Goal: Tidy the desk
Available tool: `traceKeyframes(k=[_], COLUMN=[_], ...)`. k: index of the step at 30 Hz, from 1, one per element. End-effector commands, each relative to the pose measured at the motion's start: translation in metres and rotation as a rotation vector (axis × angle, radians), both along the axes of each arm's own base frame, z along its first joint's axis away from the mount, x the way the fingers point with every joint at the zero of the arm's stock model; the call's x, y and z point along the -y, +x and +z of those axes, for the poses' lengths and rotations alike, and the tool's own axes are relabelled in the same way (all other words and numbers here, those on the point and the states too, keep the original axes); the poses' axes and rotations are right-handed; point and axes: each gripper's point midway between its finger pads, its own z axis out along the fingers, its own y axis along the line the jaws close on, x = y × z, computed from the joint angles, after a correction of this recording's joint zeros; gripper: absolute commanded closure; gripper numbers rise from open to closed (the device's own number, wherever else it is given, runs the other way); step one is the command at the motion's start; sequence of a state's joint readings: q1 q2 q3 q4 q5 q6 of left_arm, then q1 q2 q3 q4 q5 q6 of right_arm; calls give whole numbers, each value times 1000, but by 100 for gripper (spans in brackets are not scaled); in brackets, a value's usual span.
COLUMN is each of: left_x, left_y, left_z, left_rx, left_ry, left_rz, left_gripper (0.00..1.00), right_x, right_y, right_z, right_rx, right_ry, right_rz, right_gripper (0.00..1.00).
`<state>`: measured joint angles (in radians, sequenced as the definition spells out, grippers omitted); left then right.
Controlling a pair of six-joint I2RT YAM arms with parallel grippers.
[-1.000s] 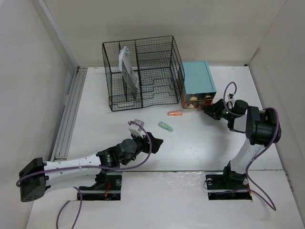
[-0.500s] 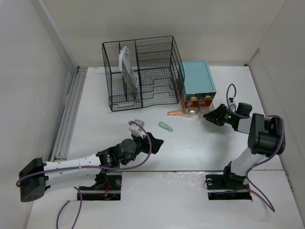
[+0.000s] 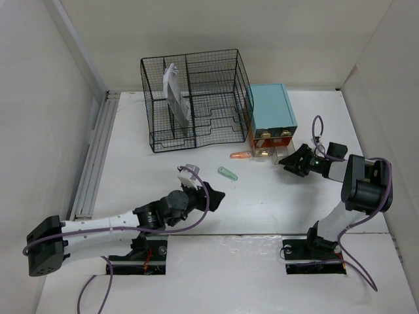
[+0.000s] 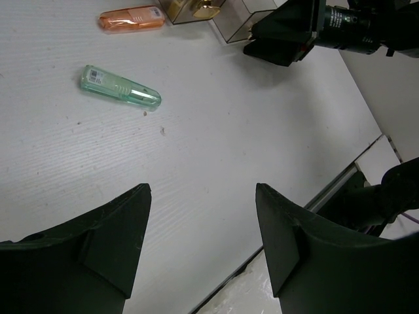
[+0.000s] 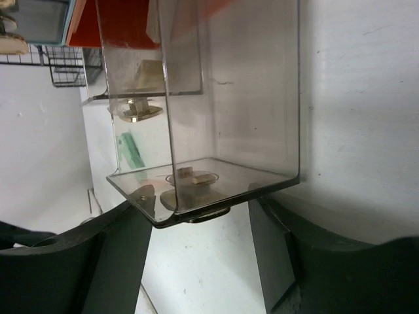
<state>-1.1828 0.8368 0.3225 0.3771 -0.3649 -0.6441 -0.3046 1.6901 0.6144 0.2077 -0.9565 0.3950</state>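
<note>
Down on the white desk (image 3: 144, 176), which spans the floor between the white walls, a black wire-mesh rack (image 3: 209, 104) stands at the far side with a teal box (image 3: 270, 104) just to its right. A clear drawer (image 3: 281, 154) sticks out from the bottom of that box. The right fingers (image 3: 292, 161) sit at its front. In the right wrist view they stand apart on either side of the drawer's (image 5: 229, 98) brass knob (image 5: 190, 178), with a gap showing on each side and nothing gripped. The left fingers (image 3: 214, 195) hang above bare desk nearer the arm bases, spread wide and empty in the left wrist view (image 4: 111, 242). Ahead of them a green capped piece (image 4: 121, 89) lies flat on the desk. An orange one (image 4: 131, 18) lies farther off, close to the drawers.
</note>
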Motion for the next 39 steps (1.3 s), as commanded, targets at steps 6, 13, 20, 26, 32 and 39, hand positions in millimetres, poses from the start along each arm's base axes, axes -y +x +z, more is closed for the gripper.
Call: traceKeyframes(k=[6, 13, 20, 26, 32, 39], left_x=[11, 19, 22, 22, 28, 23], left_y=[3, 5, 6, 18, 35, 51], left_z=[31, 37, 42, 42, 27, 11], left_rx=[39, 58, 75, 119, 66, -51], left_ry=[-68, -74, -68, -5, 73, 25], left_rz=[-10, -24, -38, 4, 60, 117], left_gripper=[38, 38, 38, 49, 100, 52], right_x=[-13, -19, -24, -44, -99, -144], right_y=[-16, -29, -46, -56, -38, 4], right_z=[18, 50, 82, 120, 186, 221], right_rx=[43, 102, 196, 409, 763, 1172], right_ry=[59, 68, 25, -54, -387, -1052], right_rz=[143, 230, 340, 555, 839, 850], right_gripper=[27, 26, 28, 79, 94, 53])
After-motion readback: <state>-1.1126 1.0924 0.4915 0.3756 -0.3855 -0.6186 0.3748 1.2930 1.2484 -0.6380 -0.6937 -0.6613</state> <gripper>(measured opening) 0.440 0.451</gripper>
